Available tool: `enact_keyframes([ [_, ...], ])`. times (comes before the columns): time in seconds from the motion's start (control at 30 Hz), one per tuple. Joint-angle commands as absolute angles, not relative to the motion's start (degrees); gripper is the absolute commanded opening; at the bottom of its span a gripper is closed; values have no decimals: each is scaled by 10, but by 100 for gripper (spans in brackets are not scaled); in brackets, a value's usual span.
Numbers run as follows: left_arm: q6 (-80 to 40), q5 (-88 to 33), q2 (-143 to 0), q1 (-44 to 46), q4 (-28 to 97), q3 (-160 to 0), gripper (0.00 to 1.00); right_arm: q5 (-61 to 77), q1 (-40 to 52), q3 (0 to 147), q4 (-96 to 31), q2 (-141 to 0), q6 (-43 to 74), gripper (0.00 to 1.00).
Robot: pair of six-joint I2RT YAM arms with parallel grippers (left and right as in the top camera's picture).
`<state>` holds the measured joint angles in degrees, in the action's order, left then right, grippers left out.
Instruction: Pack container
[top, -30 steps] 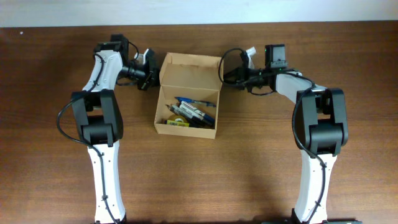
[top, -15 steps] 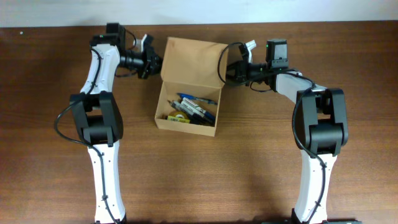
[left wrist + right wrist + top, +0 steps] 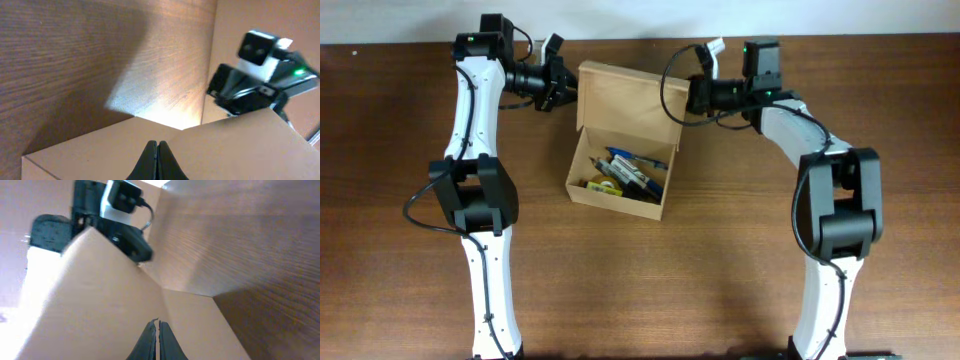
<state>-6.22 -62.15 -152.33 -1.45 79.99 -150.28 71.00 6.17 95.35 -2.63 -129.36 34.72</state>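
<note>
The container (image 3: 582,196) is a tan cardboard box at mid-table, open, with pens and markers (image 3: 632,172) and a small yellow item inside. Its hinged flap lid (image 3: 628,98) is raised and stands at the box's back. My left gripper (image 3: 565,88) is shut, its tips against the lid's far left corner. My right gripper (image 3: 688,96) is shut, its tips against the far right corner. In the left wrist view the shut fingers (image 3: 157,146) rest on the cardboard lid (image 3: 225,145). In the right wrist view the shut fingers (image 3: 156,325) lie against the lid (image 3: 100,295).
The brown wooden table (image 3: 720,260) carries only the box and the two arms. A pale wall strip (image 3: 880,15) runs along the table's far edge.
The lid has swung higher behind the box and now stands raised at its back edge. Both grippers rose and moved toward the far edge with the lid's corners.
</note>
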Motion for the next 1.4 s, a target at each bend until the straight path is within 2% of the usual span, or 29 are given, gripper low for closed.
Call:
enact_keyframes([
  [0.0, -29, -622, -1520, -11, 811, -1522, 1, 729, 68, 968, -41, -1255, 343, 4],
  [0.2, -1, -608, -1515, -11, 867, -1576, 2, 696, 79, 968, -137, -1215, 274, 4],
  [0.47, 35, -539, -1513, -2, 967, -1648, 2, 535, 118, 968, -383, -1147, 107, 4],
  [0.67, 22, -484, -1488, 12, 967, -1648, 2, 406, 163, 968, -494, -1108, 67, 4],
  [1.03, -9, -147, -1335, 68, 967, -1647, 1, 195, 229, 968, -586, -1037, 60, 4],
  [1.17, -9, -133, -1289, 82, 967, -1616, 2, 185, 233, 968, -611, -1032, 57, 4],
  [1.37, -9, -96, -1237, 100, 967, -1463, 2, 166, 254, 967, -622, -1036, 47, 4],
])
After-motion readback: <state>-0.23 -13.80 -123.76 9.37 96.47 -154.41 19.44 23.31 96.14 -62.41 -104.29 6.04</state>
